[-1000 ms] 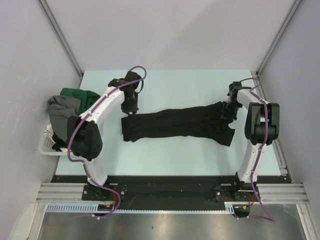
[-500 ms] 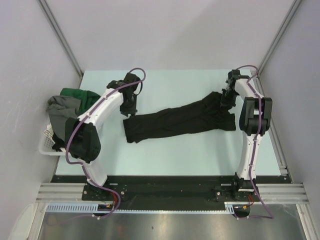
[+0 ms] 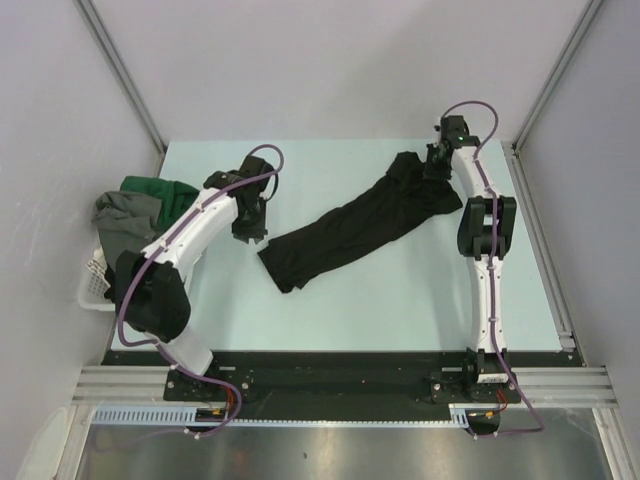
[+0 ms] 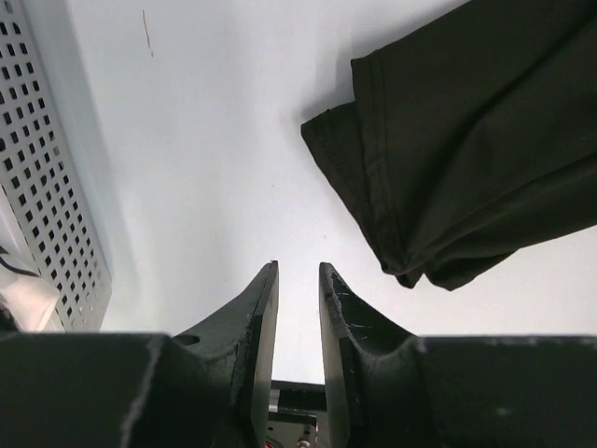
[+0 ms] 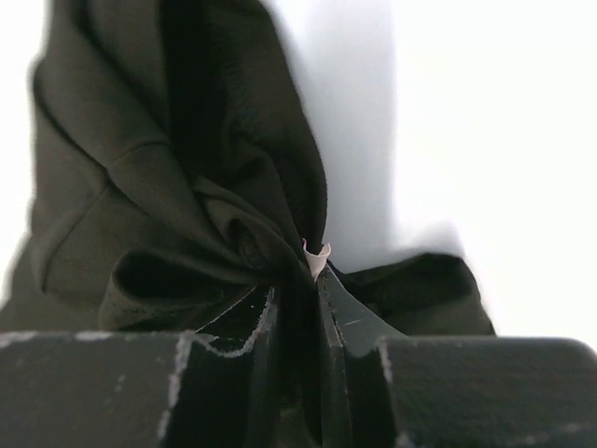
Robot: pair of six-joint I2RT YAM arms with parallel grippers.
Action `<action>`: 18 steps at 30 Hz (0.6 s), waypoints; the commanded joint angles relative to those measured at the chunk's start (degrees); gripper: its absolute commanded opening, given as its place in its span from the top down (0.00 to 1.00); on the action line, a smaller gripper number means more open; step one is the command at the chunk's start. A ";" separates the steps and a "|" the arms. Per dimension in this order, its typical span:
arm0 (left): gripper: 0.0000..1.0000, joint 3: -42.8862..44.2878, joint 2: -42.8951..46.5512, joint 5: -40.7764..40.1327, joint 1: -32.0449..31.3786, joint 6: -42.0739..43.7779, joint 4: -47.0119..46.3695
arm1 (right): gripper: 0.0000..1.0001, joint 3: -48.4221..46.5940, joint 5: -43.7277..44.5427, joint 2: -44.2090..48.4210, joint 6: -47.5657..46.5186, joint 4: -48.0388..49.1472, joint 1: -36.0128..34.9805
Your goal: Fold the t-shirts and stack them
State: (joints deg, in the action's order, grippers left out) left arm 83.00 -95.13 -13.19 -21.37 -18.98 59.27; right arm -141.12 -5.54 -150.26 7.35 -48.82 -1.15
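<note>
A black t-shirt (image 3: 340,225) lies bunched in a long diagonal strip on the pale table (image 3: 330,310). Its far right end is gathered, and my right gripper (image 3: 432,168) is shut on it. In the right wrist view the cloth (image 5: 187,187) is gathered between the fingers of that gripper (image 5: 297,280), with a small white tag (image 5: 317,258) at the tips. My left gripper (image 3: 250,228) hangs just left of the shirt's near end. In the left wrist view this gripper (image 4: 297,273) stands slightly open with nothing in it, and the shirt's hem (image 4: 448,159) is apart to the right.
A white slatted basket (image 3: 93,285) sits at the table's left edge, also seen in the left wrist view (image 4: 47,187). It holds a dark green shirt (image 3: 160,190), a grey one (image 3: 122,215) and a black one (image 3: 118,262). Grey walls close in left, right and behind.
My right gripper has moved toward the far side with the shirt's end, swinging the strip into a diagonal. The shirt's near end slid away from my left gripper, which shifted slightly left.
</note>
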 commanded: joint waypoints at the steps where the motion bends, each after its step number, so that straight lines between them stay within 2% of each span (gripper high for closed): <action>1: 0.71 -1.70 3.64 0.09 0.01 -1.84 0.06 | 0.96 -0.56 -5.79 1.01 3.28 11.10 -2.63; 6: 0.72 -1.97 3.73 0.53 -0.26 -2.29 -0.03 | 1.00 -1.00 -6.07 1.90 3.55 16.20 -4.39; 18: 0.72 -4.16 5.48 0.01 -0.43 -2.20 0.15 | 1.00 0.67 7.28 2.96 -4.27 17.26 -1.05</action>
State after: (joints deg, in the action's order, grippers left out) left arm 79.64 -92.68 -13.13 -21.43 -20.53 59.29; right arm -140.35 -4.54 -150.32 6.92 -35.38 -4.67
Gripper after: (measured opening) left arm 0.285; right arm 0.194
